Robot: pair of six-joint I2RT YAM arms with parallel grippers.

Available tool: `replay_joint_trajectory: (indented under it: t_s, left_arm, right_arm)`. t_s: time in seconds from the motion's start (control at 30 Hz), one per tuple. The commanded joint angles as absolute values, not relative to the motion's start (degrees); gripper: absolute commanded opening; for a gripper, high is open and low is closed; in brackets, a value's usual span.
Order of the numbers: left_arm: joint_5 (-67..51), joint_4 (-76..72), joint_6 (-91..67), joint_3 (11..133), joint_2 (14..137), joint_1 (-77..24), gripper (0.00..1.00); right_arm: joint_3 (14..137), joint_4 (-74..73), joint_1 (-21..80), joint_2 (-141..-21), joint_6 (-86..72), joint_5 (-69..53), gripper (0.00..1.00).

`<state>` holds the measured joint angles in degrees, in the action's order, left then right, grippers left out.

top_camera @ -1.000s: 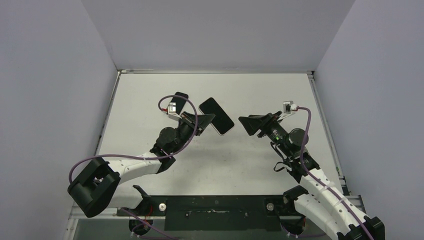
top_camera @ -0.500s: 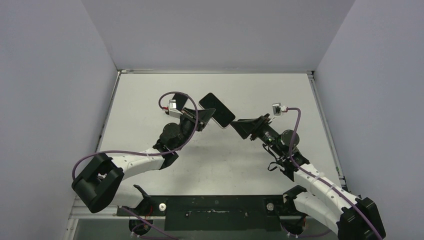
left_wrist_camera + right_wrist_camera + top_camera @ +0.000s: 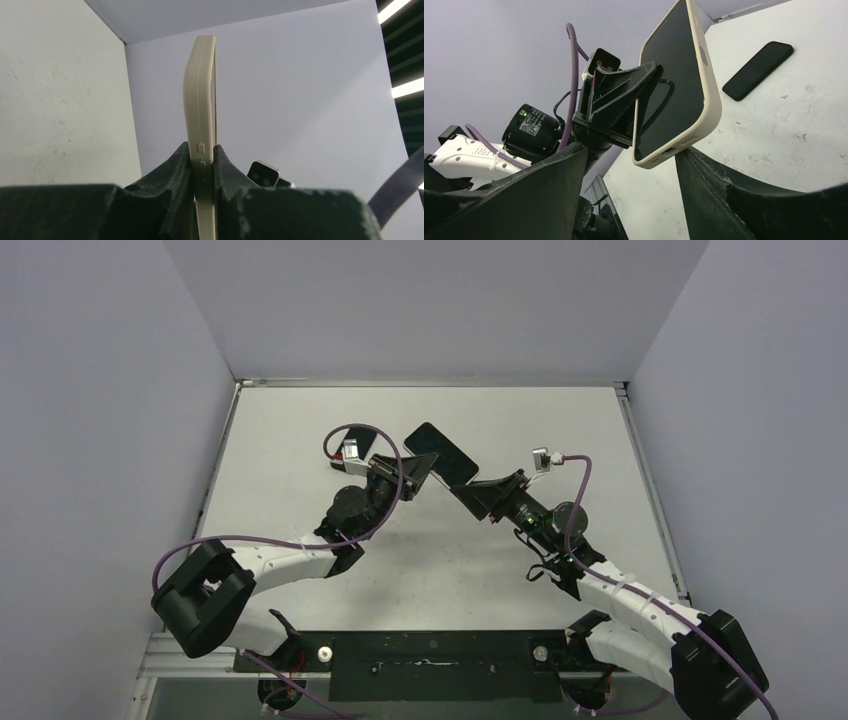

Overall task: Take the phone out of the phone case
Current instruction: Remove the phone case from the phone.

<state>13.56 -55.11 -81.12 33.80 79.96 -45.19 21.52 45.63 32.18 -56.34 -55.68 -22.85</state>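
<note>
Left wrist view puts the left gripper (image 3: 203, 170) front and centre. Its two black fingers (image 3: 172, 172) are clamped on the cream-coloured rubbery phone case (image 3: 201, 90), which stands edge-on and upright between them, with its side buttons just above the grip. The case's lower end is cut off behind those fingers.

From the right wrist, the dark-screened phone (image 3: 671, 85) sits inside that case, held in the air above the white table (image 3: 794, 130). The right gripper (image 3: 631, 150) is spread wide, one finger on either side of the phone's lower end. Whether either finger touches the case cannot be told.

Seen from the top external camera, the two grippers meet over the middle of the table, with the cased phone slanted between them. A flat black rectangular slab (image 3: 758, 70) lies on the table beyond the phone; it looks to be another phone.
</note>
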Motion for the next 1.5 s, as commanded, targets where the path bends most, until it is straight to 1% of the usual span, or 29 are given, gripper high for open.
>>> replay_joint_trajectory:
  t_s: [0.0, 0.2, 0.3, 0.53, 0.67, 0.83, 1.13, 1.47]
  left_arm:
    - [14.85, -64.70, -83.26, 36.88, 79.25, -45.91, 0.00]
    - [15.45, -62.74, -83.58, 36.34, 77.66, -46.55, 0.00]
    - [16.05, -61.88, -84.03, 35.64, 76.69, -46.62, 0.00]
    - [14.43, -59.31, -86.23, 34.85, 75.36, -46.65, 0.00]
    - [12.82, -56.68, -86.82, 34.62, 74.35, -46.30, 0.00]
    - [7.42, -53.63, -88.13, 35.50, 74.23, -44.62, 0.00]
    - [1.93, -51.35, -88.85, 34.89, 72.20, -41.90, 0.00]
    - [-5.79, -52.50, -88.16, 35.31, 72.33, -37.04, 0.00]
  right_arm:
    - [22.98, 52.73, 33.56, -57.61, -56.33, -22.04, 0.63]
    - [22.27, 55.44, 34.27, -58.27, -55.91, -21.81, 0.53]
    - [21.88, 56.50, 34.28, -58.03, -55.26, -21.55, 0.45]
    - [20.75, 57.64, 34.28, -57.30, -52.47, -21.35, 0.22]
    - [20.40, 57.65, 34.28, -56.22, -48.62, -21.61, 0.11]
    - [21.80, 56.31, 34.29, -56.30, -40.38, -24.52, 0.00]
    - [24.34, 54.38, 34.32, -58.51, -30.03, -29.80, 0.00]
    - [26.92, 47.00, 34.19, -59.60, -21.55, -30.41, 0.00]
